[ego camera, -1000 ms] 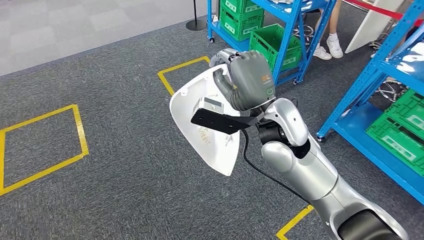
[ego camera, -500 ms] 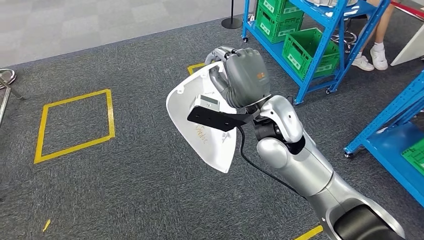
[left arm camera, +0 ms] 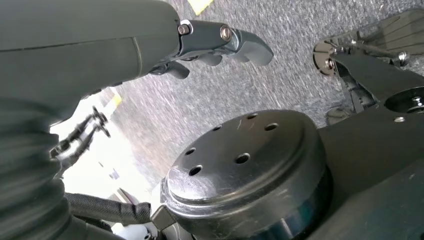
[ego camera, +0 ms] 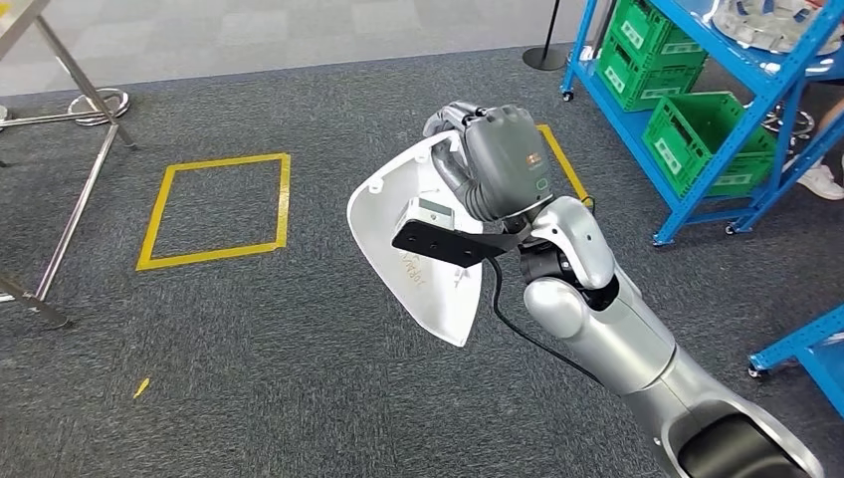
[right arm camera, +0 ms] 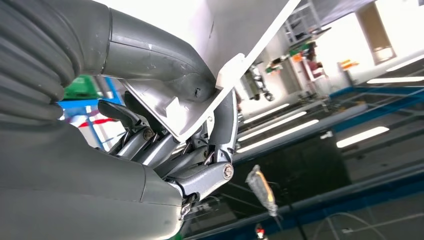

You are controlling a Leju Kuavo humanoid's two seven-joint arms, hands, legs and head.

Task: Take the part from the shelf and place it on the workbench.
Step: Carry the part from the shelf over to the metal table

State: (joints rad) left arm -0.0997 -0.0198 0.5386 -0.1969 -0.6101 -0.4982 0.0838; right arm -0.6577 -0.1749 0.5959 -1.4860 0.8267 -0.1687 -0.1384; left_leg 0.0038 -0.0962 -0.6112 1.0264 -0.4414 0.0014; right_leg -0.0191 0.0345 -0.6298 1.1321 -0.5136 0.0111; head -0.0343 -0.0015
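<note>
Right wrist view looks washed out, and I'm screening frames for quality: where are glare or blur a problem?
Right wrist view: background blown out behind the white part in the right hand. Left wrist view: overexposed patch, streaked carpet beside the left hand. Head view: evenly lit, sharp.

The part [ego camera: 418, 249] looks like smooth, glossy white plastic; the right hand [ego camera: 498, 164] matt grey; the floor [ego camera: 249, 339] rough dark carpet; the shelf [ego camera: 697, 129] blue-painted metal.

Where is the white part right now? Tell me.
In the head view the white part is held up mid-frame by the right hand, above the grey carpet, right of the yellow floor square.
</note>
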